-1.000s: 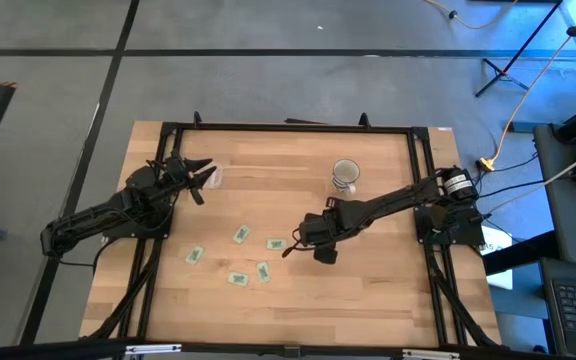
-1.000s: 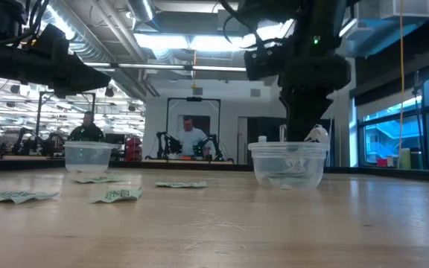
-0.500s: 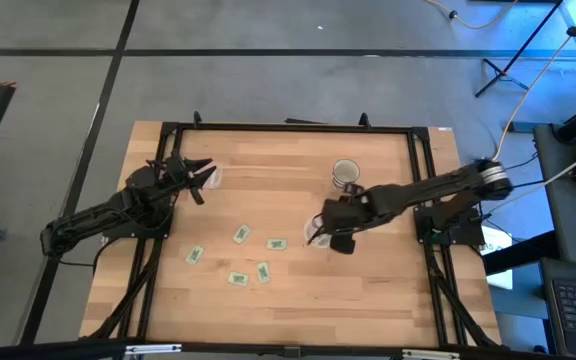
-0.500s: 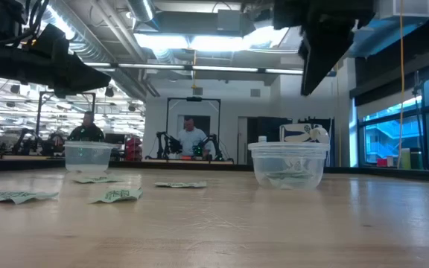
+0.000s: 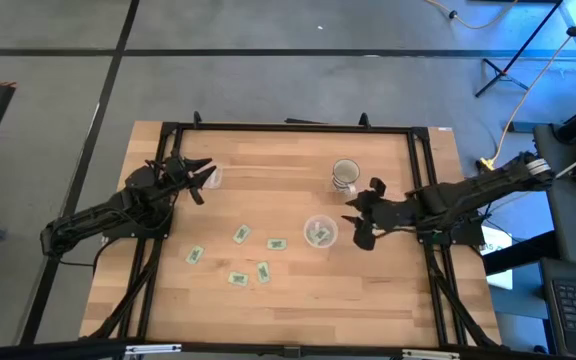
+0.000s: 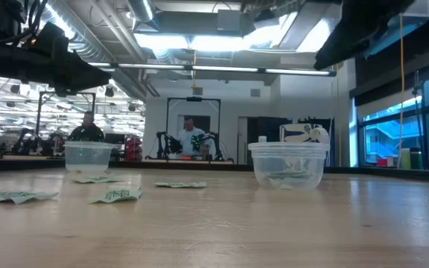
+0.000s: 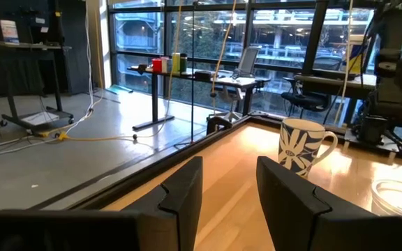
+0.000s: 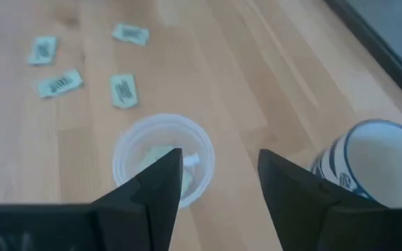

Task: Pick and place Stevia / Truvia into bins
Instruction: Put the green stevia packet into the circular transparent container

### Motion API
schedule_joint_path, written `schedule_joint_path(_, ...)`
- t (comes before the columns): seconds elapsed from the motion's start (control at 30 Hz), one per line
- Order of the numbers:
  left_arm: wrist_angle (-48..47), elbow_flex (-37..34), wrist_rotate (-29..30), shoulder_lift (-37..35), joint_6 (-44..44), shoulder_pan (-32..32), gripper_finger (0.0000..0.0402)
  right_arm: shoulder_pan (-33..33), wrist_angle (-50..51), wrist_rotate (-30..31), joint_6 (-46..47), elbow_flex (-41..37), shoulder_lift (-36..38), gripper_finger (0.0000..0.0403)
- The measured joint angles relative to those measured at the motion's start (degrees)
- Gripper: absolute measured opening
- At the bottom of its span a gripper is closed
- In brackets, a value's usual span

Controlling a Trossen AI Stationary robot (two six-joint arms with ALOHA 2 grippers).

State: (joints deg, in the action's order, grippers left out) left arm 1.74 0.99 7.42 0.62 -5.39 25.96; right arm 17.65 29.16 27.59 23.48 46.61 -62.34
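Several pale green Stevia sachets (image 5: 241,234) lie flat on the wooden table, left of its middle; in the right wrist view they show as sachets (image 8: 123,90). One clear bin (image 5: 320,232) stands near the middle with sachets in its bottom (image 6: 285,178). A second clear bin (image 5: 213,177) stands far-left. My right gripper (image 5: 363,218) hovers open, right of the middle bin (image 8: 162,160); its own view shows it as gripper (image 8: 218,174). My left gripper (image 5: 200,178) waits open beside the far-left bin, seen in its own view as gripper (image 7: 229,188).
A white mug with blue markings (image 5: 345,176) stands beyond the middle bin, close to my right gripper, and shows as mug (image 8: 368,164) and mug (image 7: 302,145). Black frame rails (image 5: 288,127) run along the table's edges. Bare wood lies along the near side. People stand in the room behind.
My right gripper has risen out of the middle bin and drawn back toward the table's right edge. The bin, covered by the arm before, now shows in full with sachets in its bottom.
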Motion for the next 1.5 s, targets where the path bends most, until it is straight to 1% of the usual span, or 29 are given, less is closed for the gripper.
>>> schedule_joint_path(0.13,0.4,0.0,-0.2,0.0,0.1,0.0,0.0130,0.0,-8.0,0.0,-3.1,-7.3,6.1,0.0192)
schedule_joint_path(0.17,0.4,0.0,-1.6,0.0,0.9,0.0,0.0131,0.0,-9.6,0.0,-4.1,-9.1,7.7,0.0192)
schedule_joint_path(0.23,0.6,0.0,-7.2,0.0,2.8,0.0,0.0138,0.0,-12.0,0.0,-5.3,-12.1,10.6,0.0192)
schedule_joint_path(0.3,2.2,0.0,-13.5,0.5,2.9,0.0,0.0151,-0.2,-13.6,0.3,-5.9,-14.2,13.4,0.0192)
schedule_joint_path(0.4,6.3,0.0,-19.3,1.9,2.4,-0.6,0.0174,-0.5,-14.3,0.6,-6.0,-15.8,17.2,0.0192)
schedule_joint_path(0.47,8.5,0.0,-20.5,3.7,3.0,-1.6,0.0188,-1.0,-14.2,0.6,-6.6,-16.0,19.1,0.0192)
schedule_joint_path(0.6,12.6,0.1,-19.9,9.5,3.0,-5.0,0.0202,-1.9,-15.5,0.6,-9.0,-16.0,21.4,0.0192)
schedule_joint_path(0.7,13.1,2.8,-18.5,16.3,3.5,-8.9,0.0202,-2.7,-15.8,0.6,-9.3,-16.0,22.1,0.0192)
schedule_joint_path(0.8,13.4,7.9,-16.3,25.4,7.2,-13.7,0.0200,-3.5,-15.7,0.6,-9.1,-16.0,21.9,0.0192)
schedule_joint_path(0.9,12.6,13.7,-13.4,35.7,14.1,-18.8,0.0199,-4.0,-15.6,0.6,-9.1,-16.0,21.5,0.0192)
schedule_joint_path(1.07,11.2,22.2,-9.5,54.2,21.2,-25.9,0.0199,-4.1,-15.6,0.6,-9.1,-16.0,21.5,0.0192)
schedule_joint_path(1.17,11.2,27.0,-8.1,64.8,20.2,-28.0,0.0198,-4.1,-15.6,0.6,-9.8,-16.0,21.5,0.0192)
schedule_joint_path(1.27,11.2,31.4,-9.2,73.6,16.9,-28.6,0.0198,-4.1,-15.6,0.6,-10.5,-16.0,21.5,0.0192)
schedule_joint_path(1.4,11.2,35.8,-11.8,82.4,18.9,-30.8,0.0198,-4.1,-14.8,0.6,-10.5,-16.0,21.5,0.0192)
schedule_joint_path(1.5,11.0,38.9,-11.6,87.3,15.3,-31.5,0.0198,-4.1,-13.8,0.5,-10.5,-16.0,21.5,0.0192)
